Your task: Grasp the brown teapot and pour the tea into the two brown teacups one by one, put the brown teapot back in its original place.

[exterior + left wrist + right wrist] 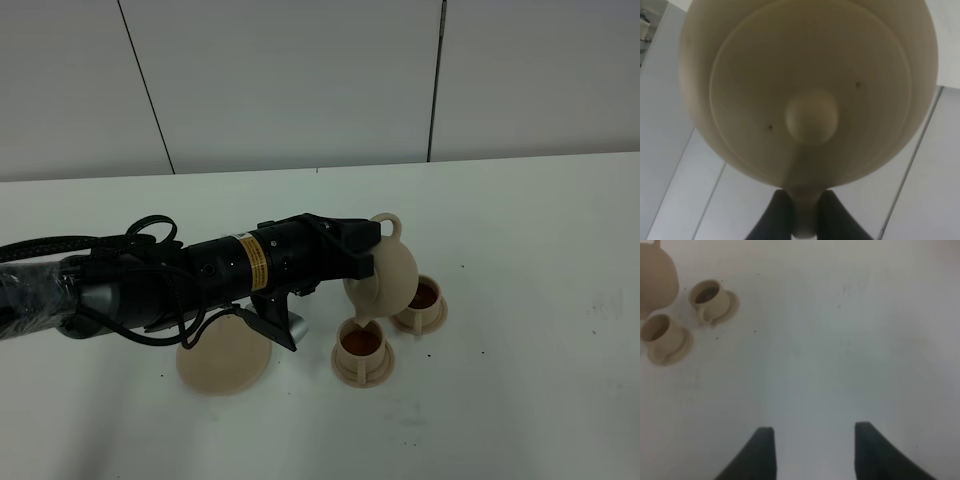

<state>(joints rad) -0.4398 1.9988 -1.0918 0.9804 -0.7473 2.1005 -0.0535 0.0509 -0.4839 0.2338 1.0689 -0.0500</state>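
The flat saucer disc (224, 358) is left bare on the worktop (520, 300) as the return spot. Beyond it, the brown teapot (385, 280) is clamped by its handle in the left gripper (804, 210) and tipped so its spout is over the near teacup (361, 346). The far teacup (422, 298) seems already filled; the right gripper (812, 452) is held apart, idle.

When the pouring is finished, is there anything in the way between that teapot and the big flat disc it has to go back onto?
Nothing visible. The teapot, held tilted by the left gripper over the nearer cup, has only bare table between it and the disc. The arm's own body overhangs the disc's far edge.
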